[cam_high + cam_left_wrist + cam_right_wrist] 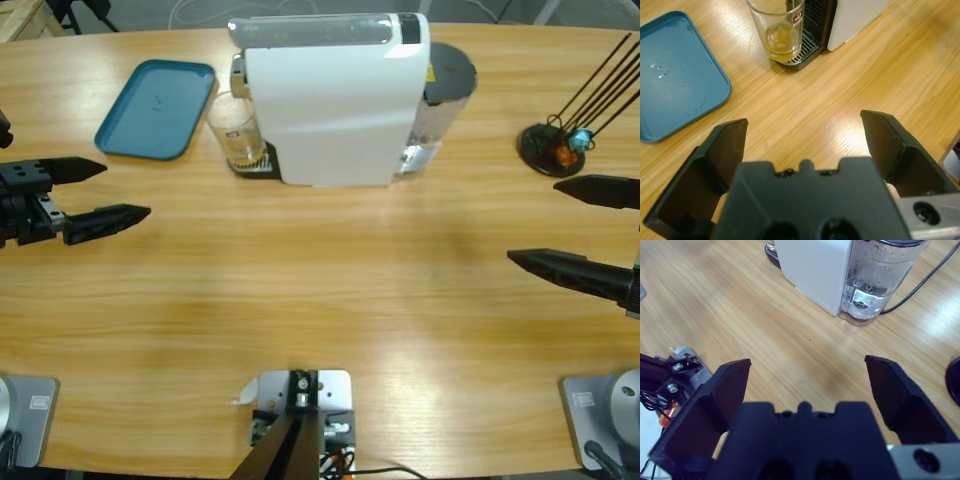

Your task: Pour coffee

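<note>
Coffee (782,41) is already sitting shallow in the glass (777,27) under the machine (335,100); both grippers (95,195) (560,225) are hanging wide-open, empty-fingered, well apart from it, so lifting and pouring is seemingly remaining.

Bare table (330,290) between both grippers; glass (236,133) open from the left, machine (335,95) blocks its right, tray (157,108) just beside.

The long light-wood table (330,300) carries a white box-shaped coffee machine with a clear water tank (335,100) near its far edge. A flat teal plastic tray with rounded corners (157,108) lies just left of the machine, and a round black stand with thin black rods (553,148) sits at the far right.
</note>
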